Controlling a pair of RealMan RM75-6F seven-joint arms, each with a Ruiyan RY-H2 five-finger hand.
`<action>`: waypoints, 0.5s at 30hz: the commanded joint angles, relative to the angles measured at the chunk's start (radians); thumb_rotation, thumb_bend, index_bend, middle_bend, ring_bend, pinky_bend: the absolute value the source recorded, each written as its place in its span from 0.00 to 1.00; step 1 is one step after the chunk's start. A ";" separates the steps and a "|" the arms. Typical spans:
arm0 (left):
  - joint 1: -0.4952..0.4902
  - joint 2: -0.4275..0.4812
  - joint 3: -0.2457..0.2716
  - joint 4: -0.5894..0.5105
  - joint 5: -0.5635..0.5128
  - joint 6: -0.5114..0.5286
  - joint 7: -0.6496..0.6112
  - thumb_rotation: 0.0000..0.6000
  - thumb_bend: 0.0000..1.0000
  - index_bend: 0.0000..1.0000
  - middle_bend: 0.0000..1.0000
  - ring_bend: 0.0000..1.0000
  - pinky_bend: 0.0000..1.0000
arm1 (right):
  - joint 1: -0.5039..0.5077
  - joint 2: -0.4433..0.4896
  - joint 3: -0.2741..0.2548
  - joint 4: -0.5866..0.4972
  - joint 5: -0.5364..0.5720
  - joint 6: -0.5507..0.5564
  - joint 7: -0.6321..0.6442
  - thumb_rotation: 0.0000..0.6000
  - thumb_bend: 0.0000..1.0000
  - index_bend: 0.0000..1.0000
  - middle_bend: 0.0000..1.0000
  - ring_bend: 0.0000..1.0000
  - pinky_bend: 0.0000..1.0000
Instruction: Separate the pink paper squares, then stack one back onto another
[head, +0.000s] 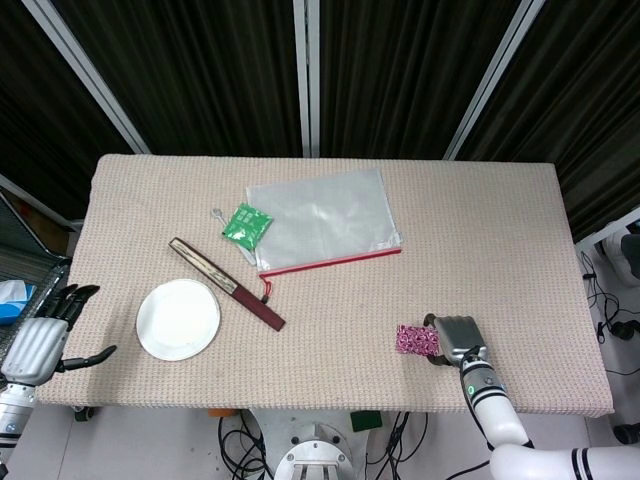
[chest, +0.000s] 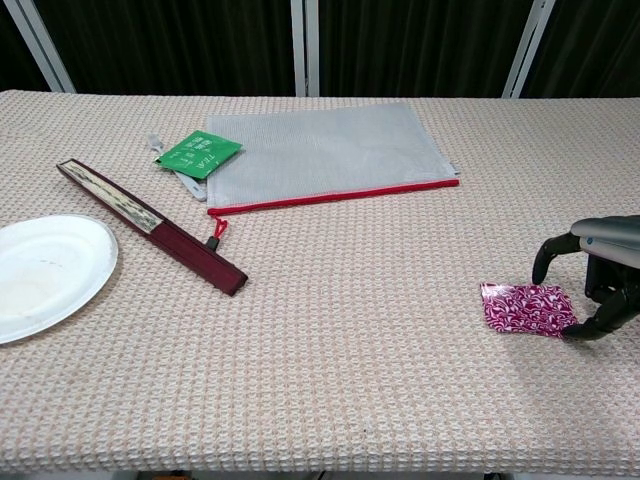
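Note:
The pink patterned paper squares (head: 417, 340) (chest: 528, 308) lie flat as one small stack on the woven tablecloth near the front right. My right hand (head: 458, 338) (chest: 600, 275) stands just to their right, its fingers arched above the table and apart from the thumb. The thumb tip touches the stack's right corner, and nothing is lifted. My left hand (head: 45, 335) hangs off the table's left front corner with its fingers spread and holding nothing; the chest view does not show it.
A white plate (head: 178, 319) (chest: 45, 275) sits front left, with a closed dark-red folding fan (head: 226, 283) (chest: 150, 225) beside it. A clear zip pouch with a red edge (head: 322, 217) (chest: 325, 150) and a green packet (head: 246, 225) (chest: 198, 153) lie mid-table.

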 joint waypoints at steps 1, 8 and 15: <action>0.001 0.001 0.000 0.002 -0.002 0.000 -0.002 0.27 0.07 0.10 0.12 0.06 0.23 | 0.003 -0.001 -0.001 -0.002 0.008 0.001 -0.004 0.99 0.44 0.33 1.00 0.98 0.90; 0.004 0.001 0.001 0.007 0.002 0.007 -0.007 0.27 0.07 0.10 0.12 0.06 0.23 | 0.007 -0.005 -0.009 -0.011 0.015 0.001 -0.005 0.99 0.44 0.33 1.00 0.98 0.90; 0.006 0.001 0.001 0.007 0.003 0.008 -0.008 0.27 0.07 0.10 0.12 0.06 0.23 | 0.005 -0.002 -0.015 -0.019 0.008 0.014 -0.002 0.99 0.44 0.33 1.00 0.98 0.90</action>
